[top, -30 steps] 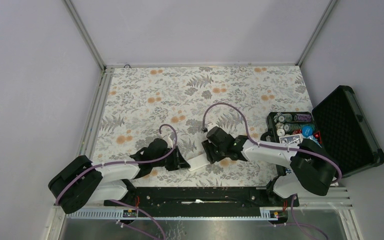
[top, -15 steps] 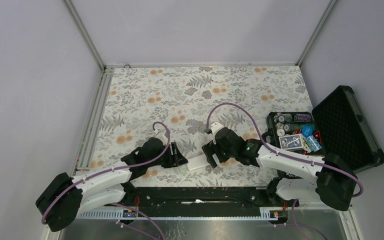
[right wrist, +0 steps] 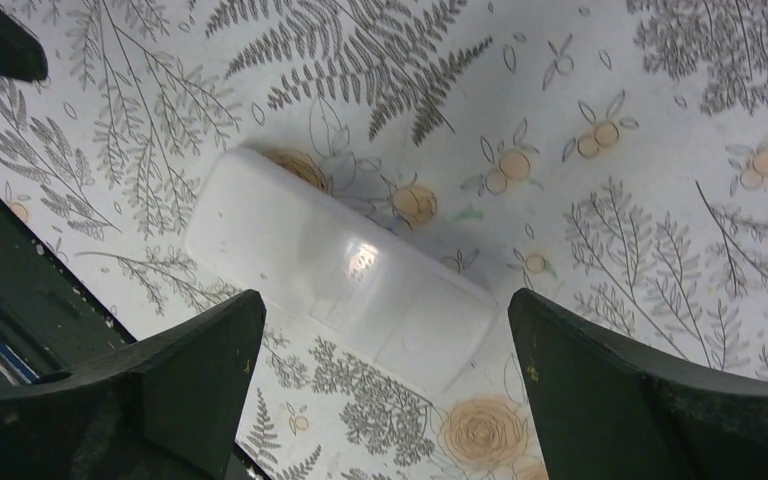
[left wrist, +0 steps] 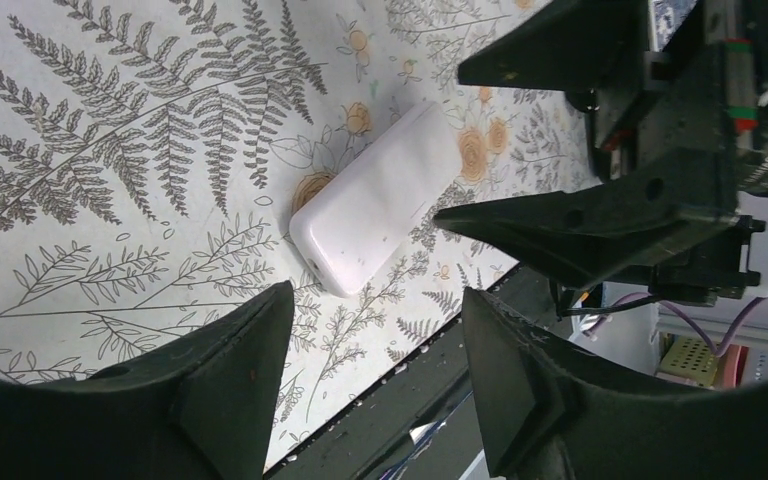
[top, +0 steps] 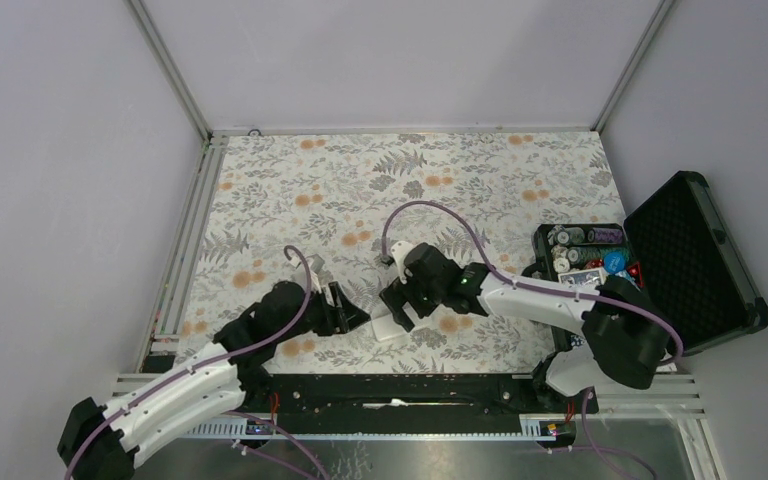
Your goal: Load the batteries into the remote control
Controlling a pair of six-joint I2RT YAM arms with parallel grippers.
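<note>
The remote control (top: 391,329) is a white oblong lying plain back up on the floral mat, near the front edge. It also shows in the left wrist view (left wrist: 375,200) and the right wrist view (right wrist: 340,265). My left gripper (top: 348,316) (left wrist: 375,295) is open just left of it, with nothing between its fingers. My right gripper (top: 401,304) (right wrist: 385,300) hangs open over the remote's right part, its fingers (left wrist: 560,215) apart from it. I cannot make out the batteries; they are out of view.
An open black case (top: 698,262) stands at the right edge, with chip stacks (top: 580,238) and a card deck inside; my right arm crosses its front. A black rail (top: 390,390) runs along the near edge. Grey walls enclose the mat (top: 410,180).
Both grippers have opened, the right one wide. The left gripper drew back to the left of the remote. The right gripper shifted left over it. The remote lies free on the mat.
</note>
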